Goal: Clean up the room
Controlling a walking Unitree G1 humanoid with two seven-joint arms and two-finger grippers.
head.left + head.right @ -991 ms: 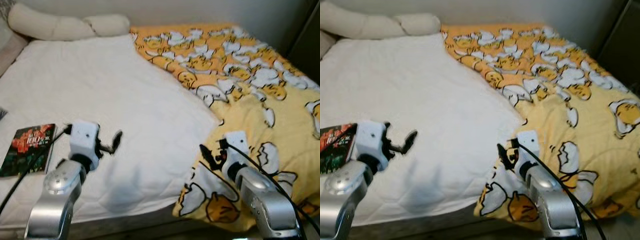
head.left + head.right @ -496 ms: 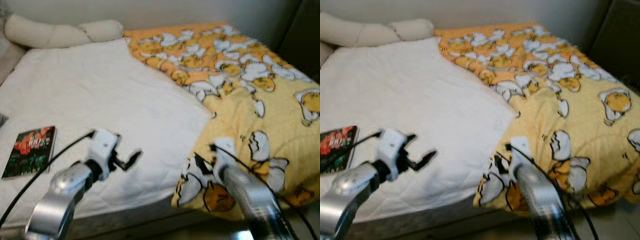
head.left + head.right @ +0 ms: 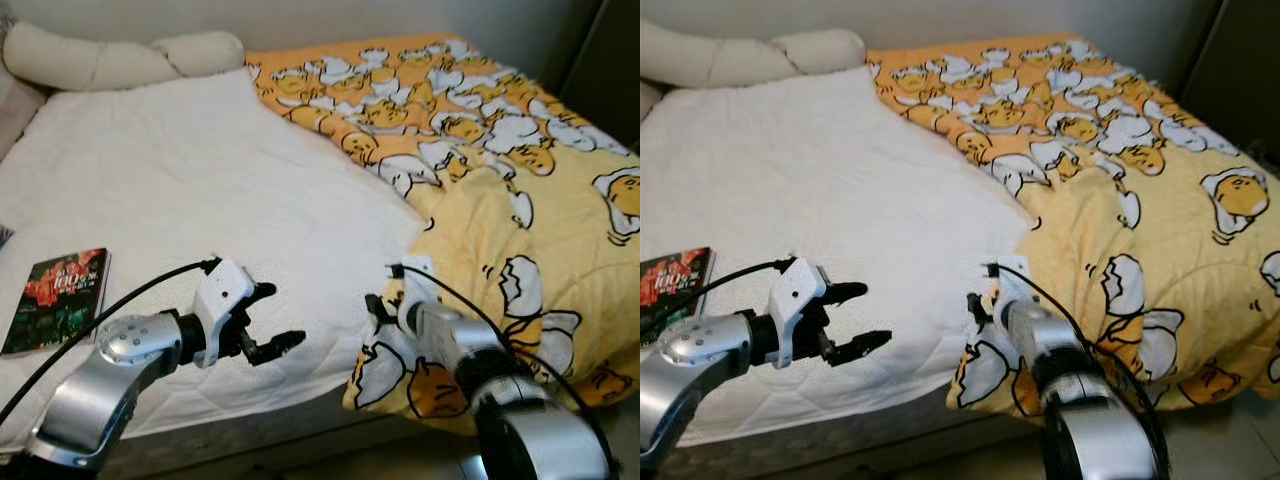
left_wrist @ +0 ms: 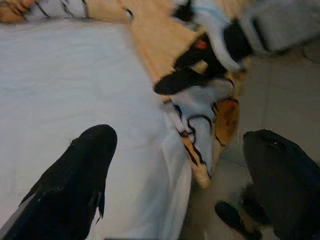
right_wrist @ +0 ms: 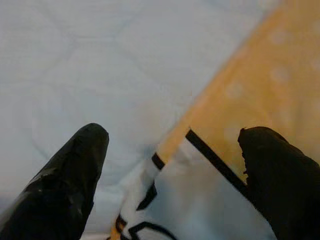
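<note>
Lying at the bed's left edge is one book [image 3: 57, 300], its dark cover with red flowers carrying the number "100" and smaller writing too fine to read; its long axis runs from the near edge toward the head of the bed, tilted slightly. One long cream pillow [image 3: 120, 57] stretches across the head of the bed against the wall, its length running left to right. One white sheet [image 3: 200, 190] covers the left and middle of the mattress.

Over the sheet's near edge hovers the left gripper [image 3: 272, 318], pointing to the robot's right, its two black fingers [image 4: 75, 185] spread apart with nothing between them. One black cable loops from that wrist back across the sheet.

One yellow blanket [image 3: 520, 180], printed with many white-and-yellow egg cartoons, covers the right half of the bed; its long axis runs from the head of the bed down to the near edge, where its near-left corner droops over the mattress side. Its left border crosses the sheet diagonally. The right gripper [image 3: 377, 310] sits right at that corner, where blanket meets sheet, pointing left; in the right wrist view its fingers [image 5: 65, 185] stand wide apart, straddling the blanket's hem without clamping it. A second black cable arcs over the right wrist.
</note>
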